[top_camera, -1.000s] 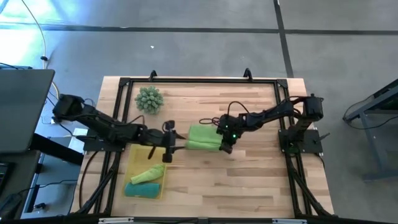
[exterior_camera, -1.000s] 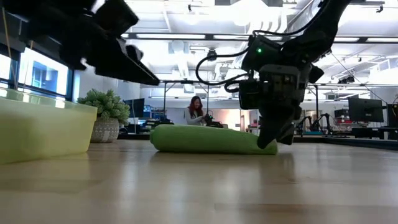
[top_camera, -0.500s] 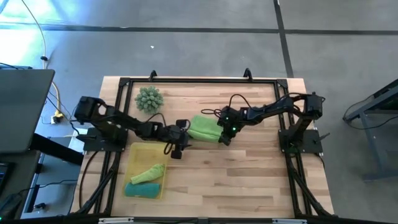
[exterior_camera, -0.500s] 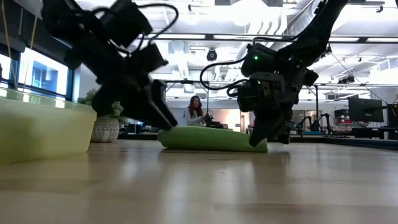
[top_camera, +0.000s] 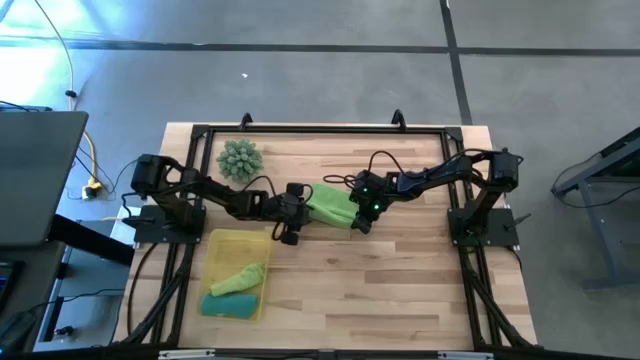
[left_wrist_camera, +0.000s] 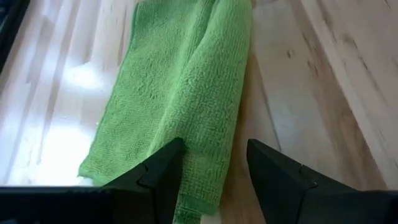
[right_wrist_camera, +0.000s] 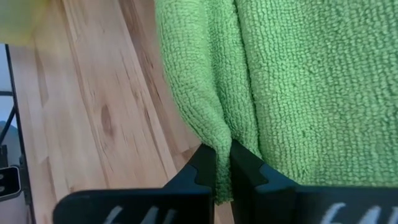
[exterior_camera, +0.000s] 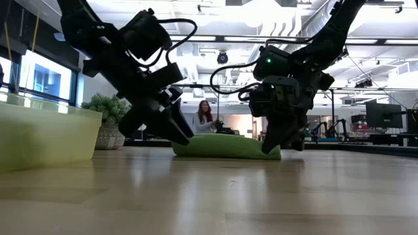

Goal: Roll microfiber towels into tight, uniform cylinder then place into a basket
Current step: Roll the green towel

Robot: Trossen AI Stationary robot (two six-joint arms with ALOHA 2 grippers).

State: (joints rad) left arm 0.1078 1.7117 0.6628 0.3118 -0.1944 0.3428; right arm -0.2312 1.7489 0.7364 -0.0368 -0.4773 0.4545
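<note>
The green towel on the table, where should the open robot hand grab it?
The lime green towel lies partly rolled, its thick fold ending between the left end effector fingers. Probably best: pinch that free end from the left, opposite the corner the right end effector already pinches.

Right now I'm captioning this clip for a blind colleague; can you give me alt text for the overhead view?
Two dark robot arms meet at a lime green towel mid-table: the right gripper is pinched shut on its edge, and the left gripper is open at its other end. A yellow basket near the left arm holds two rolled towels, and a spiky green potted plant sits behind.
</note>
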